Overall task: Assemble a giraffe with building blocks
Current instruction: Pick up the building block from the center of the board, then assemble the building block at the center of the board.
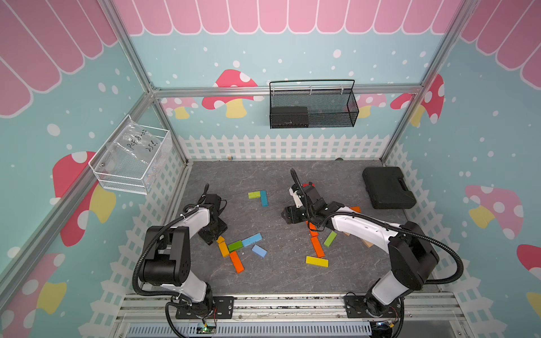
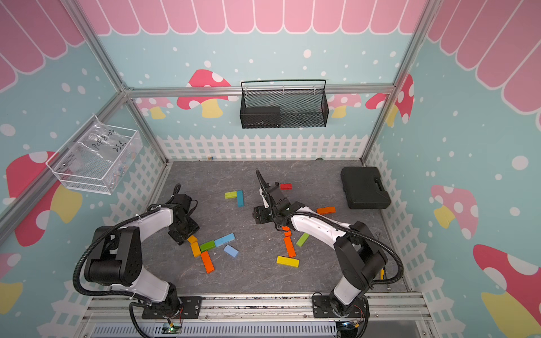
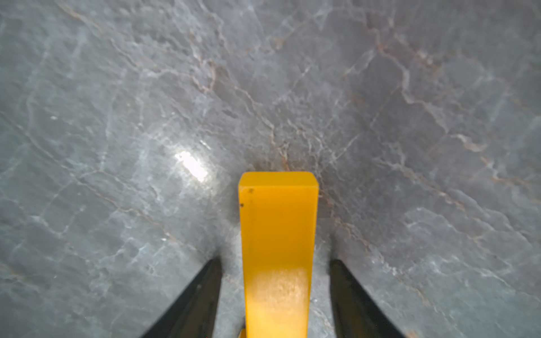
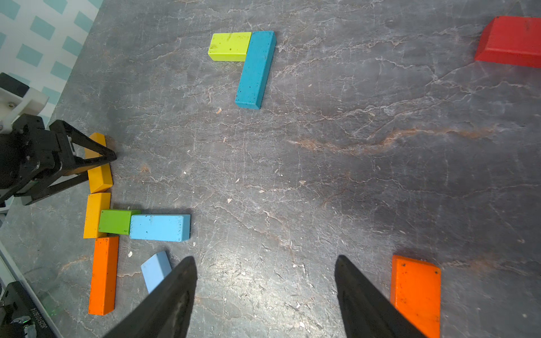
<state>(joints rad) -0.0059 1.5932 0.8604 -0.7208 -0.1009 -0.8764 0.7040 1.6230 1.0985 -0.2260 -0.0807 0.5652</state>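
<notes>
The building blocks lie scattered on the grey slab. My left gripper (image 3: 275, 260) stands open astride an amber block (image 3: 278, 234); a gap shows between the block and each finger. In a top view that gripper (image 1: 215, 238) is down at the left end of a cluster: an amber block (image 1: 224, 250), a green block (image 1: 235, 245), a light blue block (image 1: 251, 240) and an orange block (image 1: 236, 262). My right gripper (image 4: 265, 259) hovers open over bare slab with nothing between its fingers. A lime block (image 4: 229, 46) touches a teal block (image 4: 254, 70) farther back.
A black case (image 1: 388, 187) lies at the back right. A red block (image 2: 285, 186) and an orange block (image 2: 325, 210) lie near the right arm. In front of it are a long orange block (image 1: 317, 247), a green block (image 1: 330, 239) and a yellow block (image 1: 317, 261). Two wire baskets hang on the walls.
</notes>
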